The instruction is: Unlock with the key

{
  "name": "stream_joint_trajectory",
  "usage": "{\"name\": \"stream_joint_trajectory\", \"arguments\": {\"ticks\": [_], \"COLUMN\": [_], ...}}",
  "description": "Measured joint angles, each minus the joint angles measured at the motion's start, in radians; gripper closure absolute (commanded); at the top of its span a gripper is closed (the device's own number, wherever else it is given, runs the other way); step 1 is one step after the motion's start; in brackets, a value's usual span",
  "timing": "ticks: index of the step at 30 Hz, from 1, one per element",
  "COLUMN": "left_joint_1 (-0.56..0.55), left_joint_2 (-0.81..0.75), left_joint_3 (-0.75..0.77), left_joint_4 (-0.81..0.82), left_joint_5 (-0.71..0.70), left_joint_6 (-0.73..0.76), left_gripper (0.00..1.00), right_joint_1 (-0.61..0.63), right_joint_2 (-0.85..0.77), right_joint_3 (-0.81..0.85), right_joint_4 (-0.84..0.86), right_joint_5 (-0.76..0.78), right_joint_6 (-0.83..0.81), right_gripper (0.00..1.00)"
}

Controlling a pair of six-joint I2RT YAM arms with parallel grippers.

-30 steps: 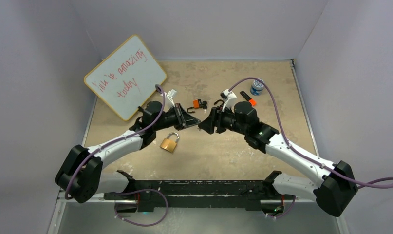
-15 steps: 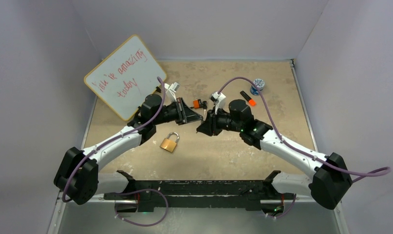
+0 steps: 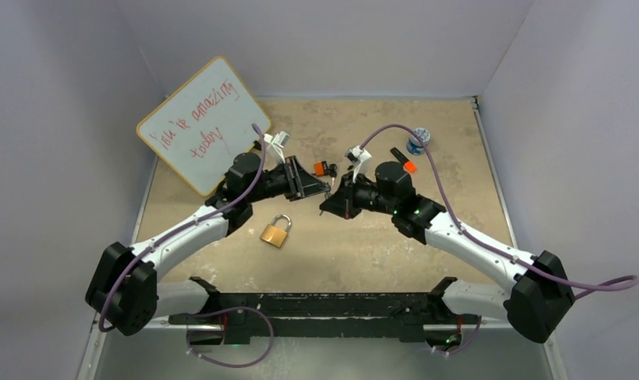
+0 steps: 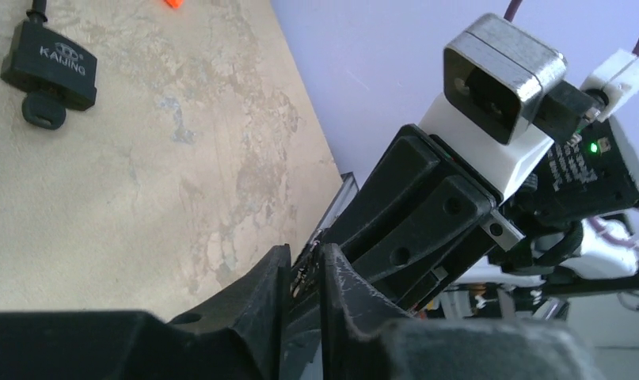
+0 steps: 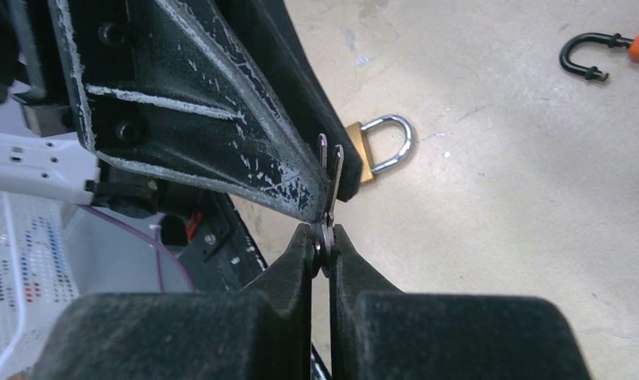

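Beige mottled table point(image 3: 379, 253), brass padlock point(image 3: 275, 232), lilac walls point(image 3: 324, 39)

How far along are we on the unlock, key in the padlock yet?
Not yet. Done: the keys are off the table. In hand: the right gripper pinches them as the left gripper opens, apparently a handover. Left: the padlock lies on the table untouched, shackle looking closed; inserting and turning a key remains.

Red handwriting on the whiteboard point(image 3: 203, 123), upper left of the overhead view, reads "amazing today"; its first words are unclear. In the left wrist view, upper left, a black casing point(image 4: 48, 62) reads "KAIJING".
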Motion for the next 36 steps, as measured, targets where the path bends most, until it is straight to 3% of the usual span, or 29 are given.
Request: {"name": "stream_joint_trajectory", "arguments": {"ticks": [3, 6, 11, 14, 18, 22, 31, 36], "left_joint_1": [-0.002, -0.002, -0.002, -0.002, -0.002, -0.004, -0.006, -0.006], "left_joint_2": [-0.010, -0.025, -0.141, -0.224, -0.222, -0.159, -0.129, -0.101], "left_joint_3": [0.000, -0.001, -0.089, -0.176, -0.246, -0.268, -0.281, -0.304], "left_joint_4": [-0.023, -0.074, -0.098, -0.049, 0.019, 0.100, 0.286, 0.353], "left_joint_5": [-0.035, -0.104, -0.244, -0.295, -0.304, -0.274, -0.238, -0.231], "left_joint_6": [-0.015, -0.031, -0.080, -0.130, -0.191, -0.235, -0.312, -0.349], "left_gripper": [0.36, 0.17, 0.10, 0.15, 0.42, 0.58, 0.60, 0.79], "right_joint_1": [0.000, 0.000, -0.019, -0.035, -0.061, -0.079, -0.091, -0.095], "right_joint_2": [-0.012, -0.020, -0.001, 0.044, 0.087, 0.107, 0.117, 0.118], "right_joint_3": [-0.014, -0.015, 0.003, 0.047, 0.079, 0.083, 0.084, 0.084], "right_joint_4": [0.035, 0.060, 0.033, 0.000, -0.006, 0.004, 0.055, 0.082], "right_joint_5": [0.002, 0.015, 0.085, 0.108, 0.107, 0.099, 0.045, 0.023], "right_joint_6": [0.047, 0.118, 0.319, 0.433, 0.566, 0.657, 0.738, 0.750], "right_gripper": [1.00, 1.00, 1.00, 1.00, 1.00, 1.00, 1.00, 1.00]}}
